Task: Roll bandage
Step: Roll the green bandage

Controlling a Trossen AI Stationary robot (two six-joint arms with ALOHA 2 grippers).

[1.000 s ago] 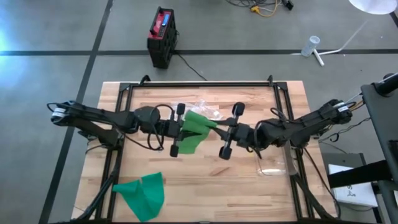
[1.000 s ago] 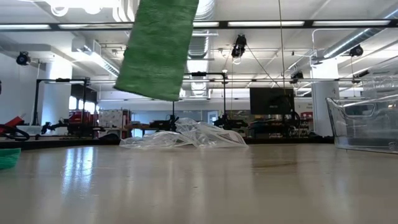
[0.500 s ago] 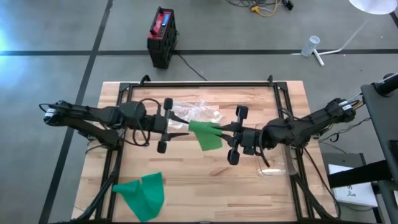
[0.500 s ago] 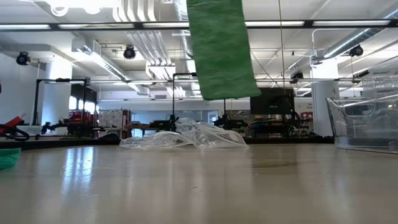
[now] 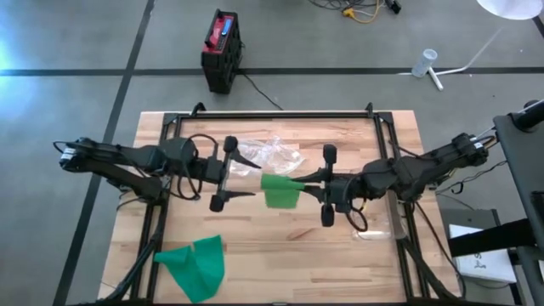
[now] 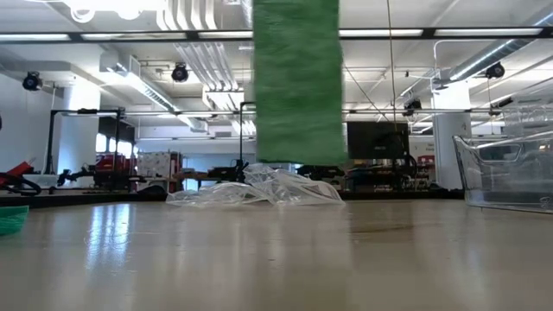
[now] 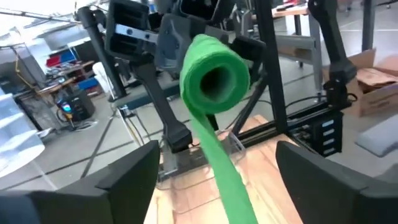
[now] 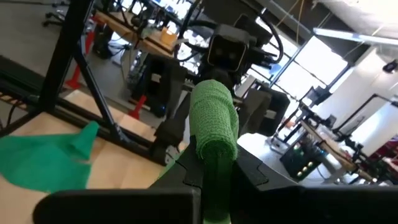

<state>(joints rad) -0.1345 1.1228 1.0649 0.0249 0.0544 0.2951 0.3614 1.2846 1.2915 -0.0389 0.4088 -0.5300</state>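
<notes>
A loose green bandage piece (image 5: 194,265) lies at the table's near left. Mid-table, the right gripper (image 5: 299,181), jaws pinched tight, holds the partly rolled green bandage (image 5: 279,189) aloft, tail dangling. The left gripper (image 5: 245,181), jaws wide and empty, must likely re-grip the tail. Farther lies crumpled clear plastic (image 5: 270,153). The pinch point is visible.

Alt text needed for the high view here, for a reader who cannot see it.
Above a wooden table, the right pincer is shut on a green bandage roll, and the left pincer faces it with fingers open. A second green bandage lies near the table's front left corner.
</notes>
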